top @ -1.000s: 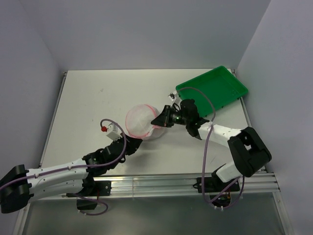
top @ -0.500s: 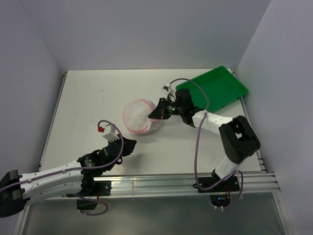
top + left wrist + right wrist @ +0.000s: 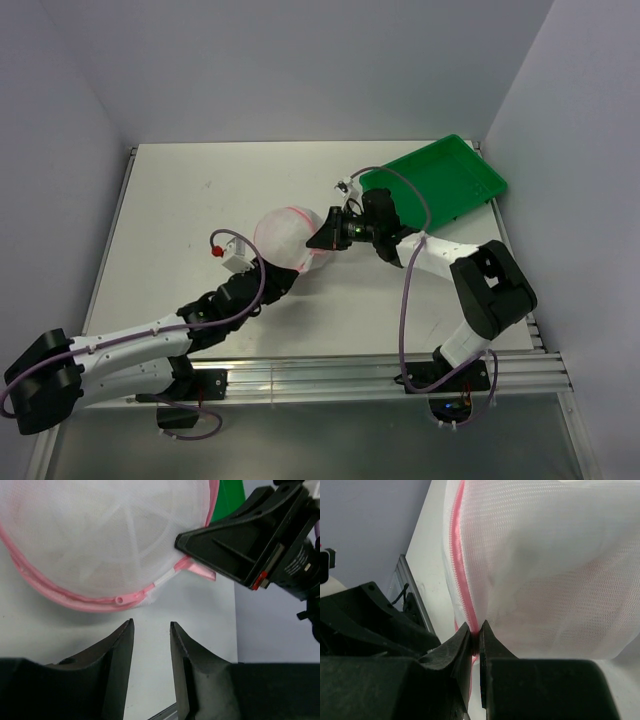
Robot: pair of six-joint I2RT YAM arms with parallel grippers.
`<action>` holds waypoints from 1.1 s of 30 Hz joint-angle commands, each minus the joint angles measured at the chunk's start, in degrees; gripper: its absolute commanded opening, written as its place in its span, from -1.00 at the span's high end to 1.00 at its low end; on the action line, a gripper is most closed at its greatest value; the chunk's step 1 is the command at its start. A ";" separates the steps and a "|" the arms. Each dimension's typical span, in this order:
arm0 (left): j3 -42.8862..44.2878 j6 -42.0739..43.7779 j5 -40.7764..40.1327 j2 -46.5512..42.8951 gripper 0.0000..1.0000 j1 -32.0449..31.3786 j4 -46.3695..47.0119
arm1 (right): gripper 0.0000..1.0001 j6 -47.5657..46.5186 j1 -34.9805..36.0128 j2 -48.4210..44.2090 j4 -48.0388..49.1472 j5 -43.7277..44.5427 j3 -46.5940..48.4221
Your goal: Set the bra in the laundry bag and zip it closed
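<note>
Zipping seems in hand: the right gripper (image 3: 475,629) pinches the pink zipper rim (image 3: 457,555) of the laundry bag (image 3: 545,570) between its jaws, while the left gripper (image 3: 151,626), narrowly parted and empty, has the bag just ahead and next needs to grip that rim.

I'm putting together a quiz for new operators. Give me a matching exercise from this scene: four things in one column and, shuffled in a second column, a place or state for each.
Column 1
1 laundry bag
2 green tray
3 left gripper
4 right gripper

Column 2
A jaws apart, nothing between them
B far right corner of the table
C pinched shut on the bag's pink rim
D white mesh, mid-table

Pairs: 1-D, 2-B, 3-A, 4-C
</note>
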 commanded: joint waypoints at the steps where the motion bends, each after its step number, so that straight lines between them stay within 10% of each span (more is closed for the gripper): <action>1: 1.40 -1.43 3.60 2.03 0.20 2.60 5.49 | 0.98 0.56 -0.21 -1.79 3.39 -0.88 -1.05; 33: 0.43 1.38 6.33 9.78 0.21 6.39 10.93 | 0.99 1.36 -0.04 -3.37 4.80 -1.50 -2.02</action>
